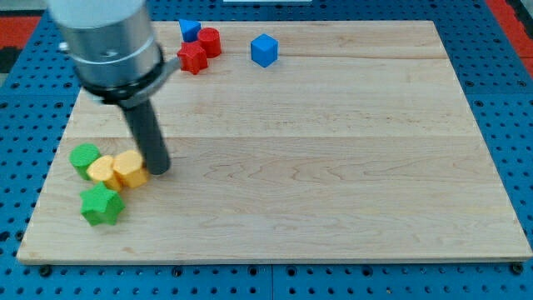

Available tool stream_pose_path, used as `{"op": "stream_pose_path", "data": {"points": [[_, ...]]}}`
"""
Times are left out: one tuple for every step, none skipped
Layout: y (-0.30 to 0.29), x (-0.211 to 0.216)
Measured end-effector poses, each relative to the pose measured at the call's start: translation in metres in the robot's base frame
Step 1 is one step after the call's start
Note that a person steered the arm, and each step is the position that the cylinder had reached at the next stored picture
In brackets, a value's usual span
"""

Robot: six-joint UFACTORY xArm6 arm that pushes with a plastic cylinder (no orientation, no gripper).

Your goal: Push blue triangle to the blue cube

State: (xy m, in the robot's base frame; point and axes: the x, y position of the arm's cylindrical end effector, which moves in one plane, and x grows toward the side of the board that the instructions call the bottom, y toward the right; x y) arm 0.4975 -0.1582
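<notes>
The blue triangle (190,30) sits at the view's top edge of the board, just left of a red cylinder (209,42) and above a red star-shaped block (192,57). The blue cube (264,50) stands alone to the right of that group, a short gap away. My tip (158,170) rests on the board far below them, at the view's left, touching the right side of a yellow block (130,168).
A second yellow block (103,172), a green cylinder (83,157) and a green star-shaped block (102,205) cluster left of and below my tip. The wooden board (333,167) lies on a blue pegboard; its left edge is close to the cluster.
</notes>
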Motion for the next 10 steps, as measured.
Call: {"op": "stream_pose_path", "data": {"points": [[0.004, -0.007], [0.005, -0.009], [0.005, -0.009], [-0.001, -0.022], [-0.024, -0.051], [-0.028, -0.067], [0.085, -0.060], [0.190, -0.083], [0.211, -0.117], [0.226, -0.132]]}}
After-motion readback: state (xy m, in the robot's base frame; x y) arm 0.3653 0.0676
